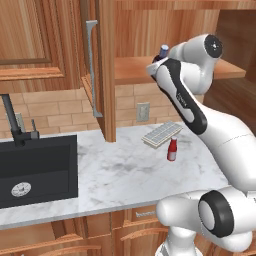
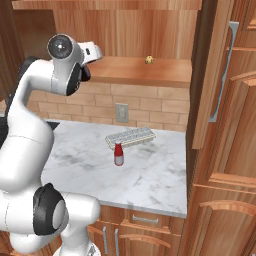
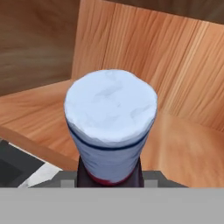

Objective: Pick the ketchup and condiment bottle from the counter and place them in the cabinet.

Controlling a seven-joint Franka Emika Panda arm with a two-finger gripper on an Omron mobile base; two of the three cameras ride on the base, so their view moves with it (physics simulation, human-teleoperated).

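The condiment bottle's blue-white cap (image 3: 110,118) looms close in the hand view, with a strip of its dark body below it. My gripper (image 3: 109,177) is shut on the condiment bottle, dark fingers on both sides. In the left base view the cap (image 1: 164,50) peeks over my hand at the front edge of the cabinet shelf (image 1: 132,70). The cabinet (image 2: 145,35) stands open, and its plank shelf (image 3: 183,148) lies under and behind the bottle. The ketchup (image 1: 172,149), a slim red bottle (image 2: 118,153) with a white cap, stands upright on the marbled counter (image 1: 120,170) below.
A grey gridded tray (image 1: 161,133) lies behind the ketchup near the brick wall. A small yellowish object (image 2: 149,59) sits at the back of the shelf. The open cabinet door (image 1: 106,70) with its grey handle (image 1: 91,65) hangs left of the shelf. The black sink (image 1: 35,170) is far left.
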